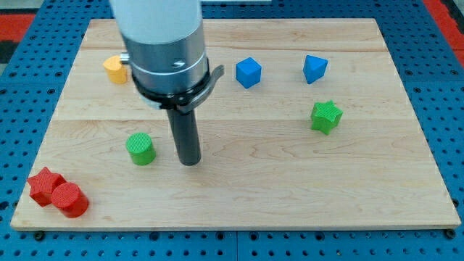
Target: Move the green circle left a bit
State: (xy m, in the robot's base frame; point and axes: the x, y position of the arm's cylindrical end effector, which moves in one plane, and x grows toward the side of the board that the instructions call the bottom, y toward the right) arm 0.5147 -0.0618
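The green circle [141,148], a short green cylinder, stands on the wooden board [239,196] at the view's lower left. My tip [190,162] rests on the board just to the right of it, with a small gap between them. The rod hangs from a large grey arm body at the view's top.
A red star [45,185] and a red cylinder [70,200] touch at the bottom left corner. A yellow block [114,69] sits at the top left, partly behind the arm. A blue cube [248,72], a blue block [315,69] and a green star [325,117] lie to the right.
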